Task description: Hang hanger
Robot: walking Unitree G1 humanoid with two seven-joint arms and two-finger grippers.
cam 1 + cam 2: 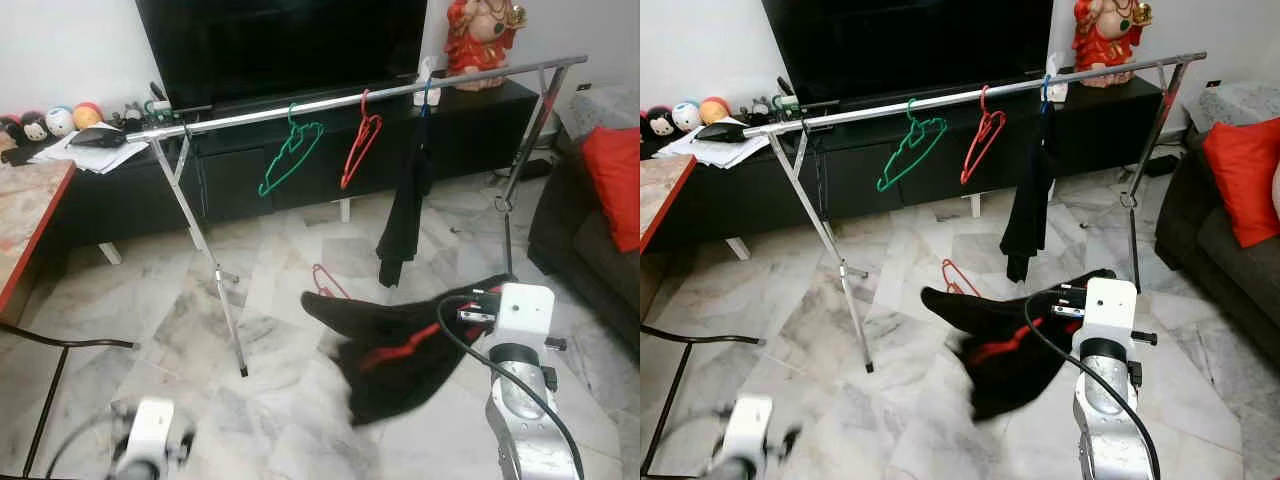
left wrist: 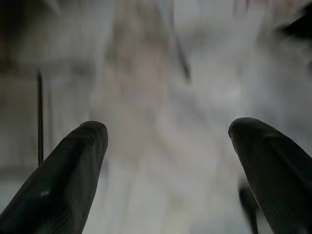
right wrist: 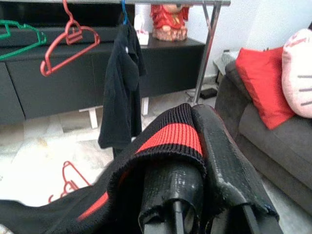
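Note:
A silver clothes rail stands in front of me. On it hang a green hanger, a red hanger and a black garment on a blue hook. Another red hanger lies on the marble floor under the rail. My right gripper is shut on the ribbed, red-striped edge of a black garment, which it holds low, short of the rail. My left gripper is open with nothing between its fingers, low at my left side and blurred.
Behind the rail is a black TV cabinet with a red figurine. A dark sofa with a red cushion is on the right. A red-edged table and a black chair frame are on the left.

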